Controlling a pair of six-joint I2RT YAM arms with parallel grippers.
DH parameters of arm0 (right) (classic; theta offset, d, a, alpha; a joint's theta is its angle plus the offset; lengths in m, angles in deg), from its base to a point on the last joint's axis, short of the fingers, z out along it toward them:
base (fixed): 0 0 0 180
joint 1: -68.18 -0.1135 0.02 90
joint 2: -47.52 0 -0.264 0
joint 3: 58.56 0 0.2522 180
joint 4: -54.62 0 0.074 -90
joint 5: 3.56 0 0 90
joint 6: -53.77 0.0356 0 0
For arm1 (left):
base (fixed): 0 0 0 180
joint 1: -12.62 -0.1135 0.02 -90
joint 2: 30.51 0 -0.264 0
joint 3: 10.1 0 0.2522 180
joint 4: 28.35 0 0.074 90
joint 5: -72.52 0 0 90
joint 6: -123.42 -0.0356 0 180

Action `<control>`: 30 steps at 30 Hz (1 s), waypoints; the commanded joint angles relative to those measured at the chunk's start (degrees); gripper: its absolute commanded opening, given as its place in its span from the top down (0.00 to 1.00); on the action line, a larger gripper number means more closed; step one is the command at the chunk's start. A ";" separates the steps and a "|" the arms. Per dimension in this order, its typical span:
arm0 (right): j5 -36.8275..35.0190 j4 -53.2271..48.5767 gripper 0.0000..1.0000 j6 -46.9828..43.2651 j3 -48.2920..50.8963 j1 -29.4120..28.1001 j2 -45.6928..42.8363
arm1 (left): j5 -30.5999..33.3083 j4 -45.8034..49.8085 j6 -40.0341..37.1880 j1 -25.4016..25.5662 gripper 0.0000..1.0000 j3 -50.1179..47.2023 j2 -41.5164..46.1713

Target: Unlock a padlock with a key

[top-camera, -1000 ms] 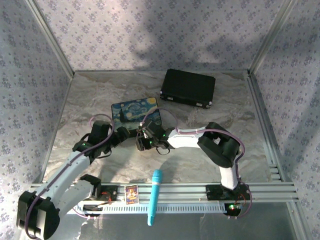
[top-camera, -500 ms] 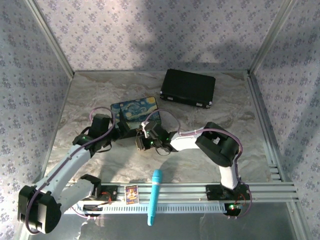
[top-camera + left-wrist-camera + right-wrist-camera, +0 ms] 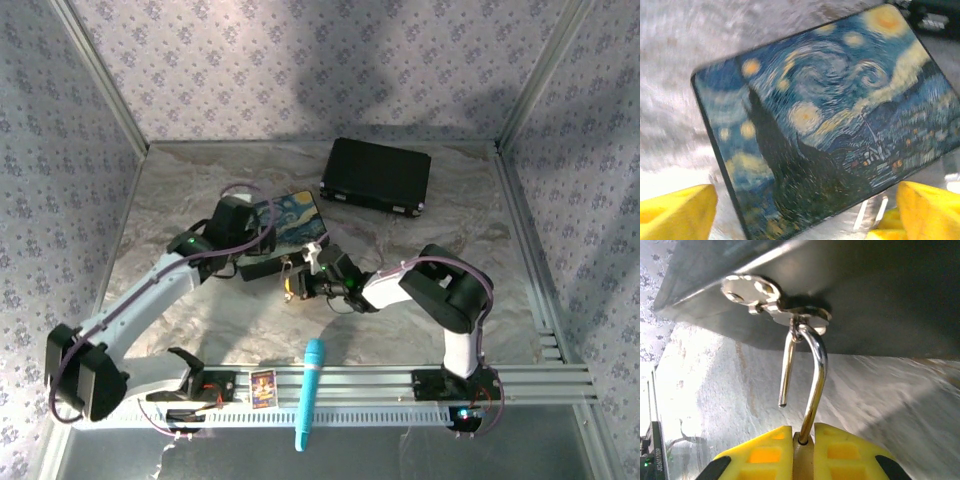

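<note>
The padlock (image 3: 817, 371) has its brass body pinched between the yellow fingers of my right gripper (image 3: 802, 440), which is shut on it. Its silver shackle stands open, one end hanging free, and hooks through the metal clasp (image 3: 775, 305) on the dark side of the Starry Night box (image 3: 865, 290). From above, this gripper (image 3: 300, 284) sits at the box's near edge. My left gripper (image 3: 805, 220) hovers open over the painted lid (image 3: 825, 120), its yellow fingers (image 3: 680, 210) wide apart with nothing held. From above it (image 3: 250, 236) is over the box's left end (image 3: 297, 213). The key is hidden.
A black case (image 3: 376, 176) lies at the back of the marbled table (image 3: 190, 180). A blue marker (image 3: 309, 392) rests across the metal rail (image 3: 380, 385) at the near edge, beside a small card (image 3: 263, 388). Patterned walls enclose the left, back and right sides.
The left arm has swung right and away from the near edge, bringing its gripper over the box. The right gripper with the padlock has shifted slightly to the right, and the box has turned a little.
</note>
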 commanded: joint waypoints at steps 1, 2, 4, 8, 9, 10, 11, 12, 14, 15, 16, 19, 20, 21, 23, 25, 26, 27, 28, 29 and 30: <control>2.31 4.54 0.98 6.98 4.67 1.98 0.18 | 9.67 6.75 -17.99 5.09 0.12 2.90 -5.15; 2.78 6.46 0.99 7.76 5.33 2.29 0.58 | 10.18 6.77 -20.31 6.29 0.14 3.36 -7.01; 3.00 8.99 0.99 8.94 6.02 2.41 1.38 | 10.48 9.34 -22.71 7.49 0.19 4.63 -10.95; 2.80 13.25 0.99 10.96 6.94 2.65 3.10 | 9.71 6.67 -28.77 11.05 0.22 4.52 -15.91; 2.74 13.80 0.99 11.23 6.96 2.63 3.38 | 8.80 4.90 -29.16 11.64 0.22 4.44 -16.71; 2.44 14.08 0.99 11.40 7.04 2.67 3.56 | 8.33 4.31 -28.89 12.32 0.22 4.70 -17.70; 2.18 14.00 0.99 11.50 7.06 2.46 3.57 | 7.88 4.65 -28.26 13.03 0.23 5.55 -18.44; 2.04 13.92 0.99 11.52 7.11 2.50 3.57 | 7.75 4.69 -27.71 13.58 0.23 5.91 -19.05; 1.08 14.90 1.00 12.06 7.89 2.28 3.39 | 7.20 4.03 -27.54 14.69 0.27 5.97 -20.16; 0.79 15.26 1.00 12.42 8.13 2.34 3.39 | 7.45 4.23 -27.98 15.08 0.28 5.95 -21.07; 0.27 15.96 1.00 12.83 8.43 2.34 3.41 | 8.80 4.85 -27.96 15.50 0.29 6.24 -22.32; 0.04 17.81 1.00 13.77 8.37 2.10 3.92 | 10.52 6.13 -26.47 16.08 0.33 6.47 -24.05; -0.19 18.28 1.00 14.19 8.25 2.05 4.16 | 9.25 5.82 -26.37 16.09 0.35 6.23 -24.28; -0.68 19.10 1.00 14.69 8.44 2.02 4.39 | 8.94 5.74 -26.53 16.06 0.37 6.04 -24.67; -1.48 21.18 1.00 16.14 8.88 2.29 5.14 | 8.11 6.57 -25.84 16.21 0.38 6.00 -25.97; -2.23 23.50 1.00 17.64 9.23 2.46 5.83 | 8.73 5.52 -26.11 16.84 0.37 4.75 -26.18; -2.67 24.37 1.00 18.31 9.23 2.48 6.13 | 8.64 4.84 -25.94 17.00 0.37 4.23 -26.05; -3.07 24.81 1.00 18.70 9.20 2.38 6.37 | 8.00 4.48 -25.54 16.96 0.37 4.01 -25.92; -3.53 24.85 1.00 18.79 9.09 2.23 6.49 | 6.45 3.99 -25.57 16.94 0.37 3.75 -25.68; -4.06 24.77 1.00 18.75 9.04 2.12 6.37 | 5.64 3.53 -25.83 16.96 0.37 3.38 -25.64; -4.41 24.73 1.00 18.75 9.03 2.08 6.31 | 5.72 3.39 -25.96 17.03 0.37 3.14 -25.84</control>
